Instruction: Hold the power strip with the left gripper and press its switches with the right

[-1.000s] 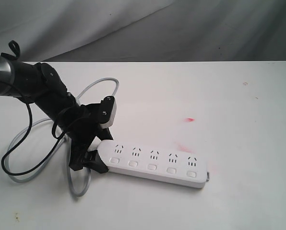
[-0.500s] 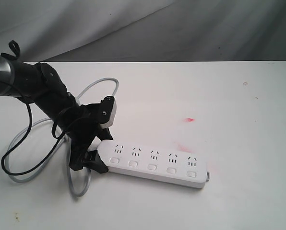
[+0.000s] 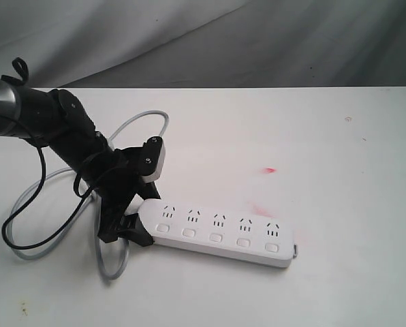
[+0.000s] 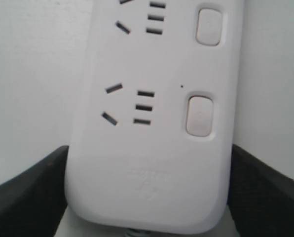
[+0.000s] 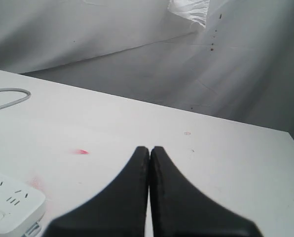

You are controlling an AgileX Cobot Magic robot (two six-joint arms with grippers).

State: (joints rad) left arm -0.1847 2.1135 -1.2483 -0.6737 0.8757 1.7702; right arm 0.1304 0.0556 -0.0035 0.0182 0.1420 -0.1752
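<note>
Left gripper (image 3: 136,225) pinches the power strip (image 3: 216,230) end; right gripper (image 5: 149,153) (tips pressed together) should meet each of 5 switches (image 3: 216,237) squarely.

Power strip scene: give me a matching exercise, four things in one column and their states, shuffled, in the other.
1. long white plastic power strip
2. slim black left gripper
3. black right gripper
4. long grey cord

A. fingers pressed together, holding nothing
B. looped on the white table
C. lying flat, five sockets facing up
D. clamped on the strip's rounded end

Pairs: 1-C, 2-D, 3-A, 4-B.
</note>
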